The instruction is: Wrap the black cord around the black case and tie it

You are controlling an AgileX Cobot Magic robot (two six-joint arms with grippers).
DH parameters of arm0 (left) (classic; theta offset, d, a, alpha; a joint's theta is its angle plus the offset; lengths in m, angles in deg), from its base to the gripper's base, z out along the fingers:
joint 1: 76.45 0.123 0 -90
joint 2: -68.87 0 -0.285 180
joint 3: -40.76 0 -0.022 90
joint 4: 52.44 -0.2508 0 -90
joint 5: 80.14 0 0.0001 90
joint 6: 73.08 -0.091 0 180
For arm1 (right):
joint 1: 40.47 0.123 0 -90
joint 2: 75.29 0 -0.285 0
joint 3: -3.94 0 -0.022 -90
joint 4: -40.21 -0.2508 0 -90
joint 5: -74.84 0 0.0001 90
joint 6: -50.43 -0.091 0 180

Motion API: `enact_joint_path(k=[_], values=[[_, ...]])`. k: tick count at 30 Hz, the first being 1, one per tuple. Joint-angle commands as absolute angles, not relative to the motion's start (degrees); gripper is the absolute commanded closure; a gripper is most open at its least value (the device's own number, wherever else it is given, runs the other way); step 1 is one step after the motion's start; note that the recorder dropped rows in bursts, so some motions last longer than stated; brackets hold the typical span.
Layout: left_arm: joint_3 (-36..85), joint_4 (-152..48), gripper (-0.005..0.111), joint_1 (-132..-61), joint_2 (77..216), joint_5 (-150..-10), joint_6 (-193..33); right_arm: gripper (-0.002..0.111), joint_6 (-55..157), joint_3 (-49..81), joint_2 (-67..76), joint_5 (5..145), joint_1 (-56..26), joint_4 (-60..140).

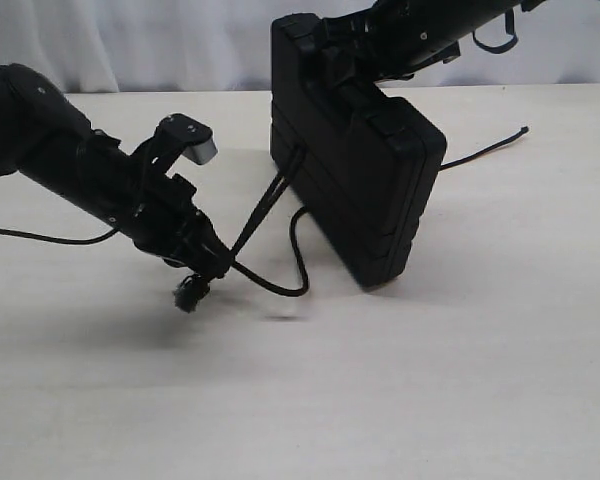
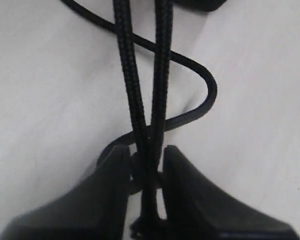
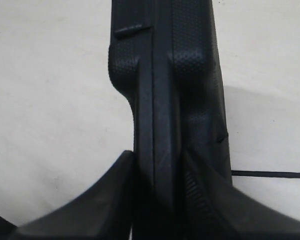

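The black case (image 1: 365, 170) stands on edge and tilted. Its top is gripped by the right tool (image 1: 352, 52), and its lowest corner is at the table (image 1: 480, 350) or just above it; I cannot tell which. In the right wrist view the two fingers (image 3: 105, 200) sit on either side of the handle along the case's narrow edge, closed firmly on it.

The black cord (image 1: 265, 215) leaves the case partway up the edge that faces the left arm. Two strands run side by side, straight and taut, down and away from the case to the left tool (image 1: 218, 262). A slack stretch curls in a bend on the table beside the foot of the case and runs to that same tool. The frayed knot (image 1: 190, 295) hangs just beyond the tool, on the side away from the case. Behind the case, the plain end (image 1: 523, 130) lies on the table, trailing away from it.

In the left wrist view, the left tool's fingers (image 2: 110, 195) stand close on either side of the paired strands. A thin sliver of table shows beside one finger, so I cannot tell whether they press the cord.
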State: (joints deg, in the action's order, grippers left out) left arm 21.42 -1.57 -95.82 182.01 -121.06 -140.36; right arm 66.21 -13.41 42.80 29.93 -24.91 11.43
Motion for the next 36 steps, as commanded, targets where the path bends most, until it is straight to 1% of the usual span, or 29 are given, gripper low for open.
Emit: enact_joint_path(k=[1, 2, 3, 7, 11, 14, 17, 19, 23, 27, 31, 36], values=[[21.86, -3.44, 0.061, -95.83, 182.11, -118.89, -138.67, 0.081, 66.22, -13.43, 41.84, 31.37, -24.97, 11.01], [22.01, -3.6, 0.056, -95.83, 182.11, -118.22, -138.67, 0.081, 66.22, -13.43, 41.84, 31.37, -24.97, 11.01], [22.35, -3.89, 0.054, -95.83, 182.11, -118.06, -138.67, 0.081, 66.22, -13.43, 41.84, 31.37, -24.97, 11.01], [24.83, -10.35, 0.054, -95.83, 181.11, -121.27, -139.32, 0.081, 66.22, -13.43, 41.84, 31.37, -24.97, 11.01], [26.22, -20.74, 0.054, -96.08, 178.57, -131.63, -142.39, 0.081, 66.22, -13.43, 41.84, 31.37, -24.97, 11.01], [25.16, -30.85, 0.054, -98.68, 177.83, -138.13, -142.52, 0.081, 66.22, -13.43, 41.84, 31.37, -24.97, 11.01], [22.46, -37.75, 0.054, -103.52, 177.72, -135.65, -144.09, 0.081, 66.22, -13.43, 41.84, 31.37, -24.97, 11.01], [20.54, -42.25, 0.054, -106.97, 177.72, -132.76, -149.39, 0.081, 66.22, -13.43, 41.84, 31.37, -24.97, 11.01], [17.1, -56.7, 0.054, -112.46, 177.72, -122.3, -149.45, 0.081, 66.22, -13.43, 41.84, 31.37, -24.97, 11.01], [14.69, -55.53, 0.054, -113.84, 178.56, -115.9, -149.69, 0.081, 66.22, -13.43, 41.84, 31.37, -24.97, 11.01], [14.04, -54.44, 0.055, -113.84, 180.55, -115.71, -149.69, 0.081, 66.22, -13.43, 41.84, 31.37, -24.97, 11.01], [14.04, -51.65, 0.071, -113.84, 181.65, -113.42, -149.69, 0.081, 66.22, -13.43, 41.84, 31.37, -24.97, 11.01]])
